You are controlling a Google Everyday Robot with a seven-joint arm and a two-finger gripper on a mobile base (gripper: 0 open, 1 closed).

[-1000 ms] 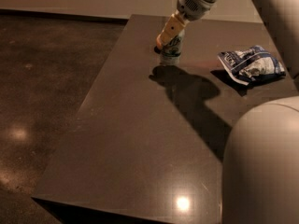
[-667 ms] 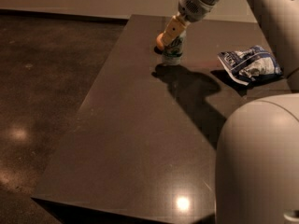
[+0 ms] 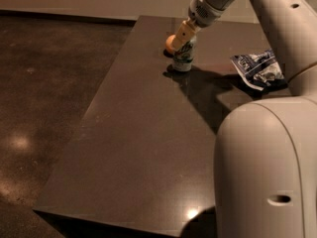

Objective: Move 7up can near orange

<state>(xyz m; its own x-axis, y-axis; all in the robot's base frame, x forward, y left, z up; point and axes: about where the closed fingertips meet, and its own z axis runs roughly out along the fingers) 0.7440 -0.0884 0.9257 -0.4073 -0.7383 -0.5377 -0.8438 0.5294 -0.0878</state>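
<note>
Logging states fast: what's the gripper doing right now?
Gripper: down at the top of the 7up can, at the table's far end; open or closed cannot be told.

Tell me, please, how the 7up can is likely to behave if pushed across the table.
The 7up can stands upright on the glossy table, just below the tool, so a low push would probably slide it easily. A high push might tip it, and on its side it would likely roll.
</note>
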